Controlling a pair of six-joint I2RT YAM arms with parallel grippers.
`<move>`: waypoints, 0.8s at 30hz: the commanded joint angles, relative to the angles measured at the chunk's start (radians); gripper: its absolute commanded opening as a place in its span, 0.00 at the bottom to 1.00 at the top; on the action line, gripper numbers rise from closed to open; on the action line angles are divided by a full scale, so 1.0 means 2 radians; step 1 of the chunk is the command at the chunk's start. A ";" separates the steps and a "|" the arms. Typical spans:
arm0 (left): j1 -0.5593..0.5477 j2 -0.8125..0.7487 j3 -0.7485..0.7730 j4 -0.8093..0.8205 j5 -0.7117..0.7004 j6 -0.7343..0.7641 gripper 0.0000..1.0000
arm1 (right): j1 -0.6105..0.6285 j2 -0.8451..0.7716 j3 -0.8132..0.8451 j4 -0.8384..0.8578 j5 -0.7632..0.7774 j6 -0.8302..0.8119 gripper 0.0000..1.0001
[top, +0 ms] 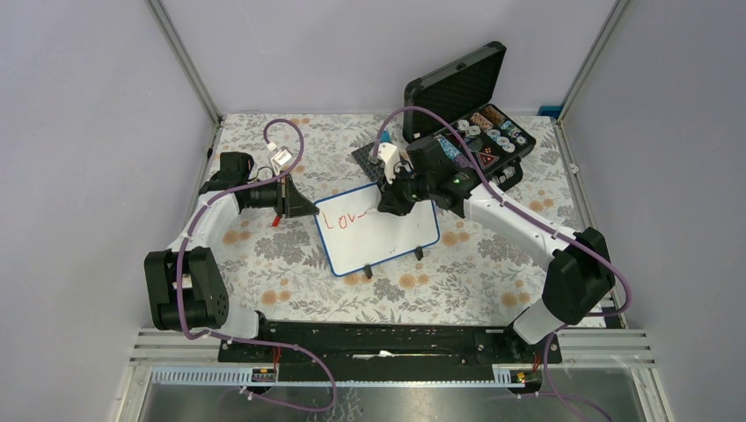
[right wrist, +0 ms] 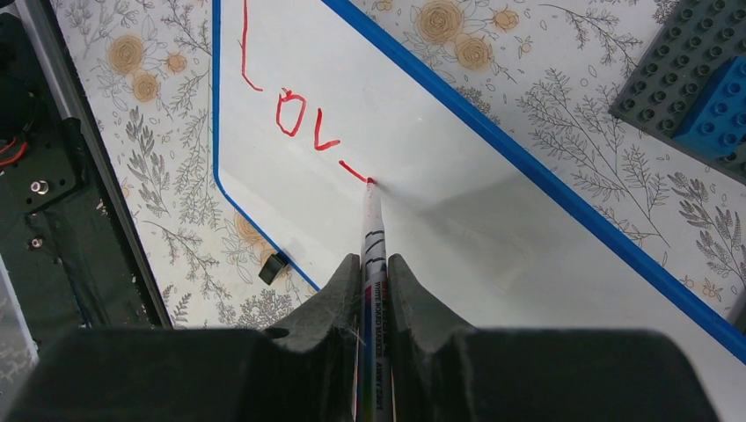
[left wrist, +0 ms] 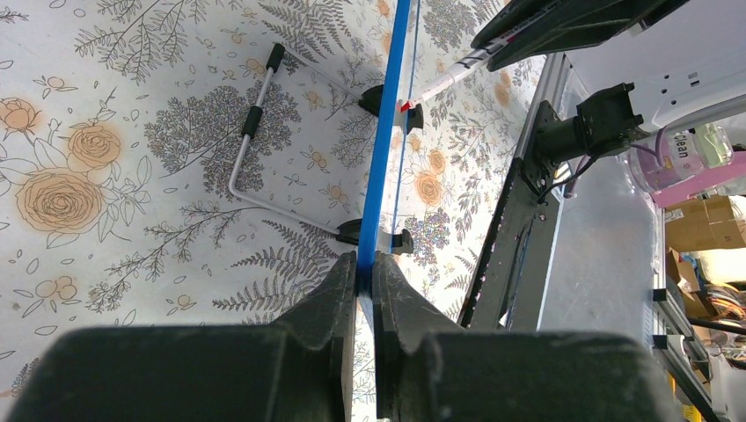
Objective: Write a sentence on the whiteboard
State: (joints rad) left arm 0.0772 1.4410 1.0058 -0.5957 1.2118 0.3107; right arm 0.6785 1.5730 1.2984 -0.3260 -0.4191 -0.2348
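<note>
The whiteboard point(top: 387, 237), white with a thin blue frame, stands tilted on the floral table mid-scene. Red writing point(top: 341, 220) on it reads "Lov" plus a short stroke; it also shows in the right wrist view point(right wrist: 299, 119). My left gripper point(top: 303, 209) is shut on the board's left blue edge point(left wrist: 378, 158), seen edge-on in the left wrist view point(left wrist: 364, 268). My right gripper point(top: 393, 204) is shut on a whiteboard marker point(right wrist: 373, 246), its red tip touching the board point(right wrist: 493, 220) at the end of the last stroke.
An open black case point(top: 471, 114) of small parts stands at the back right. A grey studded baseplate point(top: 369, 158) with a blue brick point(right wrist: 717, 114) lies behind the board. A bent metal stand point(left wrist: 251, 132) is at the board's back.
</note>
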 commanded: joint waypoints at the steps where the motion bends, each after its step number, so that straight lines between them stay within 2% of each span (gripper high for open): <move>1: -0.002 -0.005 0.007 0.006 0.009 0.007 0.00 | -0.007 0.009 0.025 0.020 0.004 0.002 0.00; 24: -0.002 -0.005 0.007 0.006 0.010 0.008 0.00 | 0.018 0.018 0.023 0.021 0.005 0.000 0.00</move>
State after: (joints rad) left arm 0.0772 1.4410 1.0058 -0.5957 1.2106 0.3107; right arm 0.6987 1.5913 1.3201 -0.3237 -0.4294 -0.2283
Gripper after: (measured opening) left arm 0.087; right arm 0.193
